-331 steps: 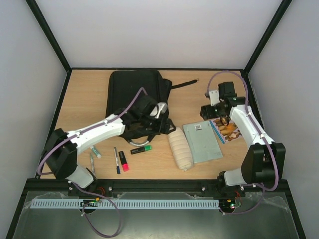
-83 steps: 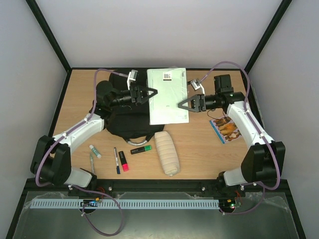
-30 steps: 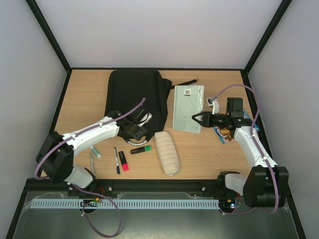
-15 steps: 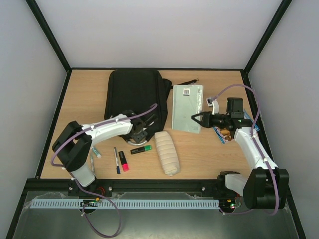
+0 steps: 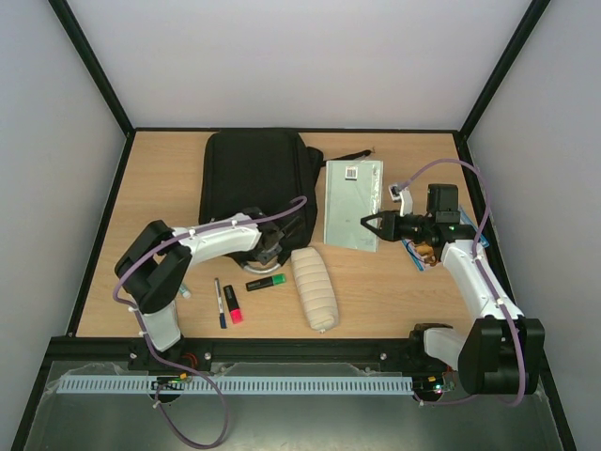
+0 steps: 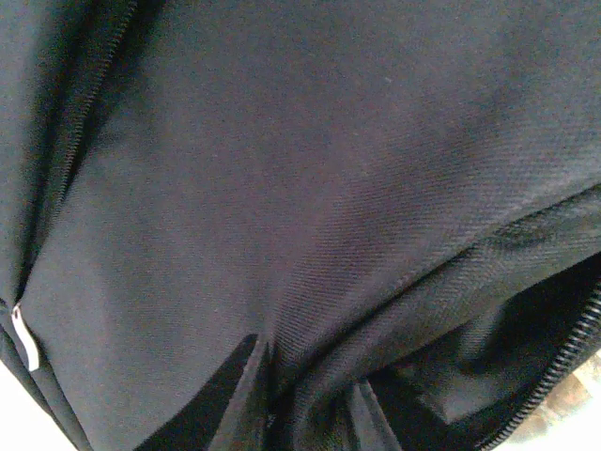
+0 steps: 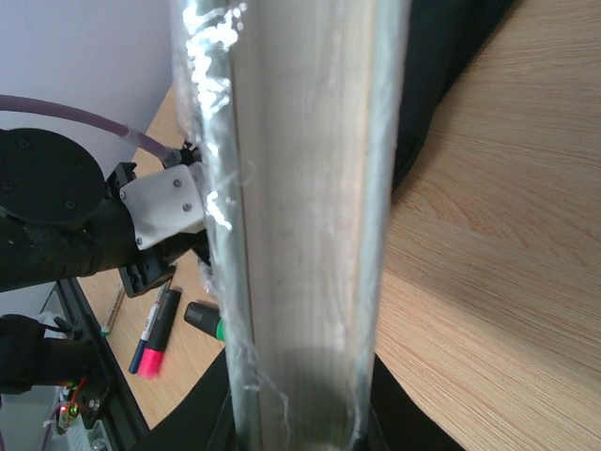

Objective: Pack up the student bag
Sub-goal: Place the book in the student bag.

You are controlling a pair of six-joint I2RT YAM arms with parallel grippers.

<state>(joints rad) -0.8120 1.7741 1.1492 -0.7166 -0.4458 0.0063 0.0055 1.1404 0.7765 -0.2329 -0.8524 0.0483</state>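
our right gripper [image 5: 368, 224] clamps the book [image 5: 354, 199] beside the student bag [image 5: 252, 178]; at its near edge our left gripper [image 5: 273, 246] stands slightly open.

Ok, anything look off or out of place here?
Nothing spilled or broken. The wrapped book sits beside the backpack, not in it, pinched at its edge by the right gripper; its plastic wrap looks crinkled there.

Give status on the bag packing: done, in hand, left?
Done: nothing visibly packed. In hand: right pincer grips the plastic-wrapped book beside the student bag; left pincer is at the bag's near edge, by an open zip. Left: book, beige pouch, green highlighter, pink marker, colourful booklet, all outside the bag.
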